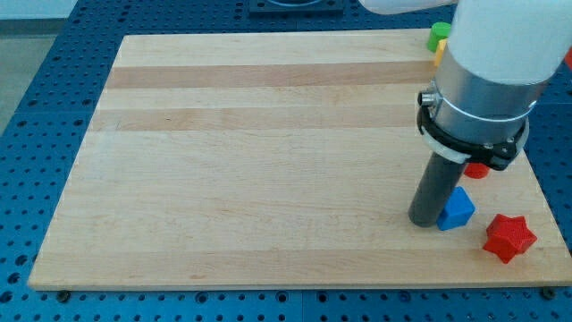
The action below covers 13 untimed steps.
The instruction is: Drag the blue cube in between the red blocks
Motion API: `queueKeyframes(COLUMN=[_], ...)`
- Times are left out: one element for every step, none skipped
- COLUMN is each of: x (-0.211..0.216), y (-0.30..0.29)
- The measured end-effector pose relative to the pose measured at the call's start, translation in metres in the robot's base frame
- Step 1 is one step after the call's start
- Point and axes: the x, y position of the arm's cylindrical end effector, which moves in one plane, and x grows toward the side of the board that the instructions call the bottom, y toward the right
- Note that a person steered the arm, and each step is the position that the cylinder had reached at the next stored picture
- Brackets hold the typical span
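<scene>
The blue cube [458,210] lies near the view's bottom right of the wooden board [268,161]. A red star-shaped block [509,237] sits just right of and below it. A second red block [478,169] shows just above the cube, mostly hidden behind the arm. My tip [424,220] rests on the board, touching the blue cube's left side.
A green block [439,34] and a yellow block [439,55] beneath it sit at the board's top right corner, partly hidden by the arm [492,63]. The board lies on a blue perforated table [54,89].
</scene>
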Motion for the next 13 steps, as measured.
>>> queueKeyframes(x=[0.008,0.019,0.024,0.024,0.023,0.015,0.002,0.000,0.001,-0.002,-0.018,-0.040,-0.051], y=[0.000,0.001,0.005,0.006,0.010,0.017,0.026,0.025,0.011,-0.011,-0.019,-0.019,-0.015])
